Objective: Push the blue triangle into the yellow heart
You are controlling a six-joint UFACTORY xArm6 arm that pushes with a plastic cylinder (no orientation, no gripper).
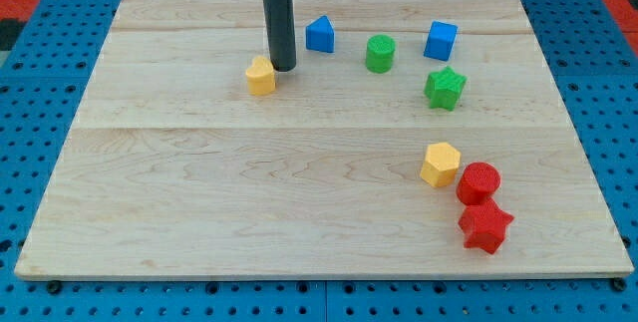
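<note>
Camera view: blue triangle point(319, 35), wooden board point(299, 192)

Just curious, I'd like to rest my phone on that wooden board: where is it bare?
Bare: the whole left and bottom-left, below the yellow heart and left of the yellow hexagon. Crowded: the top, around my tip and blue triangle, and the right side's blocks.

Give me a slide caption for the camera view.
My tip rests between the yellow heart and the blue triangle.
</note>
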